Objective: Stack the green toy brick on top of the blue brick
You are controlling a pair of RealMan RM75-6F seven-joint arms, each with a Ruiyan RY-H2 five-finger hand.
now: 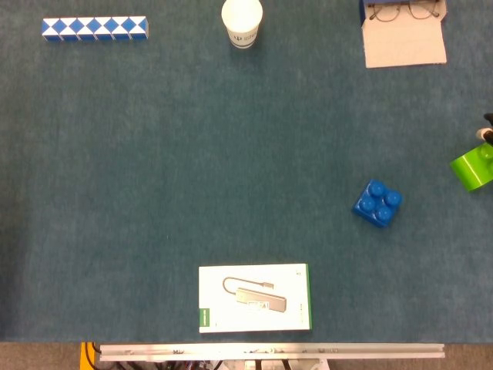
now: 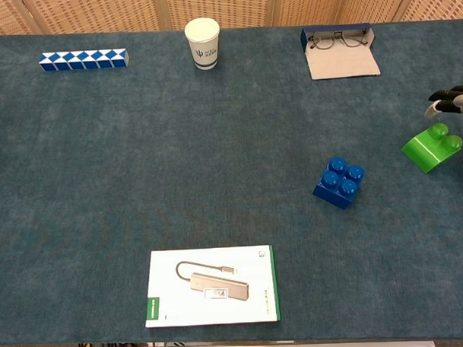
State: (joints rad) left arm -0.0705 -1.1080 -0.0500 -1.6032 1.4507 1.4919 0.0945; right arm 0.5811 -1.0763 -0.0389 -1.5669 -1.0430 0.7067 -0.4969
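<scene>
The green toy brick [image 1: 471, 168] [image 2: 431, 148] lies tilted on the blue cloth at the far right edge. The blue brick [image 1: 377, 203] [image 2: 338, 182] sits studs up, a short way to its left and nearer the front. Only the fingertips of my right hand [image 2: 451, 101] [image 1: 487, 132] show, at the right edge. They hover just behind and above the green brick, spread and holding nothing. The rest of that hand is cut off by the frame. My left hand is in neither view.
A white box [image 1: 255, 298] picturing a USB hub lies near the front edge. Along the back stand a paper cup [image 2: 202, 43], an open glasses case [image 2: 341, 52] with spectacles, and a blue-and-white snake puzzle [image 2: 83, 59].
</scene>
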